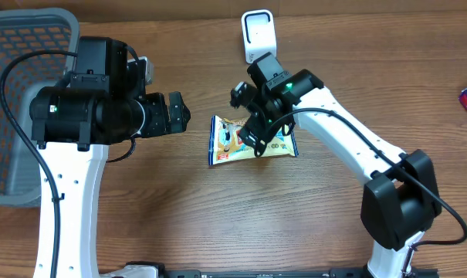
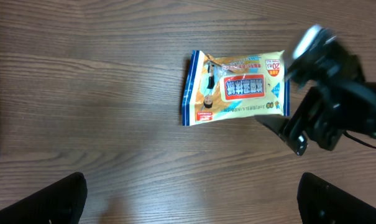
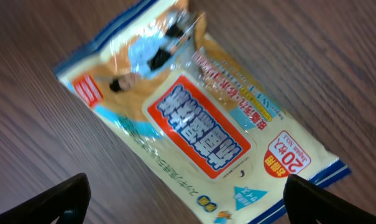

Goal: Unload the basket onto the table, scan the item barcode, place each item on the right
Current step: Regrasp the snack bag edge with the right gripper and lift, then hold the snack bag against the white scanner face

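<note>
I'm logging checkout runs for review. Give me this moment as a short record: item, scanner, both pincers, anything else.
item: wipes packet, flat on the table, printed front up, barcode not in view
scanner: white, at the far edge, apart from the packet
right pincer: open, above the packet, not gripping it
left pincer: open, empty, left of the packet
other: grey basket at the left edge

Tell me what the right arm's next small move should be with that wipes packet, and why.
Probably lower the right gripper and close on the wipes packet. The packet lies flat on the table, printed front up with no barcode showing, and the jaws stand wide open over it, holding nothing.
</note>
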Tool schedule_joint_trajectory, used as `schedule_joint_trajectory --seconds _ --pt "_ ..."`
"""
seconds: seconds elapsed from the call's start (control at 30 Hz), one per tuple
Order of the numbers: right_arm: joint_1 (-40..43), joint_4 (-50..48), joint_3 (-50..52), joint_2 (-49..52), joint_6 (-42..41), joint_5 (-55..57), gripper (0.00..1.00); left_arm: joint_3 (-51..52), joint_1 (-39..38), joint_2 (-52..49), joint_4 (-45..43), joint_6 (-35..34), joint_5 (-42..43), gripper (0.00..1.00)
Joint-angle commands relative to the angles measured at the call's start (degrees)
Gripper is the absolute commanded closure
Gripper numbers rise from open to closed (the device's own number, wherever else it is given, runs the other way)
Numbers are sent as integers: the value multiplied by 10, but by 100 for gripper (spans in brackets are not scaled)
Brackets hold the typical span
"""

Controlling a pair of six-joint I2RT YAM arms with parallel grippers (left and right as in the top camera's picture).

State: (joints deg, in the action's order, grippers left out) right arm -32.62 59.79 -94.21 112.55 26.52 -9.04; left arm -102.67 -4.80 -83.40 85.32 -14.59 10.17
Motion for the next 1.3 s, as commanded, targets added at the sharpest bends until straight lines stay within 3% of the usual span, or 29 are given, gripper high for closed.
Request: schedule_joint_trajectory --seconds 0.0,0.4,0.47,0.57,0.63,0.67,0.7,0.9,1.13,1.27 --pt "4 0 14 37 145 32 0 -1 -1 1 -1 4 -5 0" --pt "9 -56 14 130 190 35 0 -1 -1 1 -1 4 -5 0" --pt "9 -55 14 139 189 35 7 -1 -1 1 -1 4 -5 0" --pt "9 -54 14 151 182 35 28 -1 -1 1 -1 4 -5 0" --pt "9 -55 14 151 163 35 49 -1 -1 1 -1 4 -5 0" --pt "9 -58 12 151 138 35 67 -1 -1 1 -1 4 -5 0" --pt "9 -57 8 150 120 35 74 -1 -1 1 -1 4 -5 0" --pt "9 -45 -40 141 -11 35 96 -1 -1 1 -1 4 -5 0" --pt "23 17 -159 135 -228 34 96 -1 -1 1 -1 4 -5 0" --pt "40 40 -235 135 -301 34 96 -1 -1 1 -1 4 -5 0"
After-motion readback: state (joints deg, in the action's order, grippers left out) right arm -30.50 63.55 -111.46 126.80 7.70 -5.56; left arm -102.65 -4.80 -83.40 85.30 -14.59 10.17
